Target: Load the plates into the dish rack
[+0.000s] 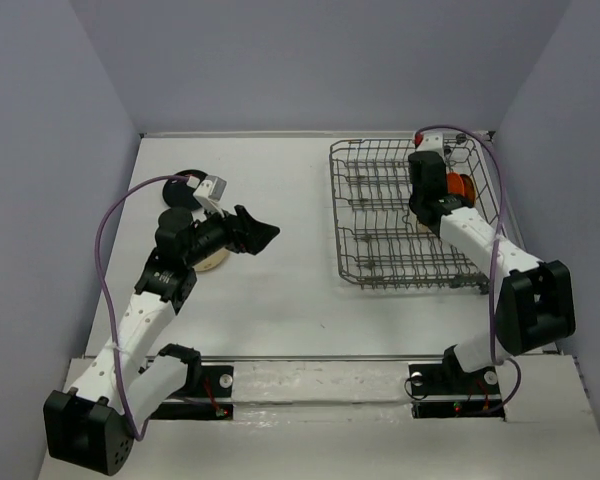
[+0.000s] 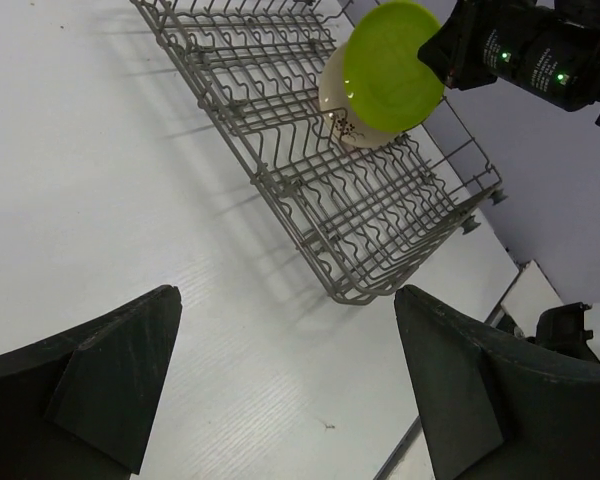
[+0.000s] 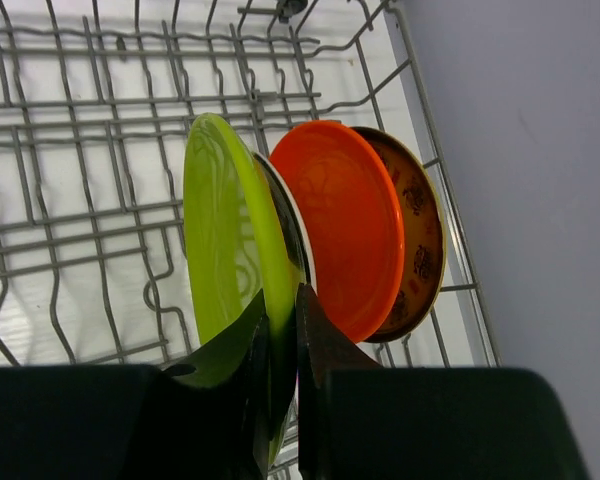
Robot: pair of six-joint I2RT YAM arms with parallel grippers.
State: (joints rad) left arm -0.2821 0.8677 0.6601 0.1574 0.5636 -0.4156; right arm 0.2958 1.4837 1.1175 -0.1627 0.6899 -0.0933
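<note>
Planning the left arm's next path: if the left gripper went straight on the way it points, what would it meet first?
The left gripper, fingers open, likely meets the dish rack, passing over its near wire wall toward the rack's middle and the plates. Depth is unclear.

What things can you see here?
table: one, white, under everything
dish rack: one, grey, table's right side
lime green plate: one, lime green, upright in rack
cream plate: one, dark-marked cream, beside green one
orange plate: one, orange, upright in rack
brown plate: one, yellow-patterned brown, beside orange one
black plate: one, black, table, by left arm
beige plate: one, beige, table, under left arm
left gripper: one, black, open, above table
right gripper: one, black, shut on lime green plate
</note>
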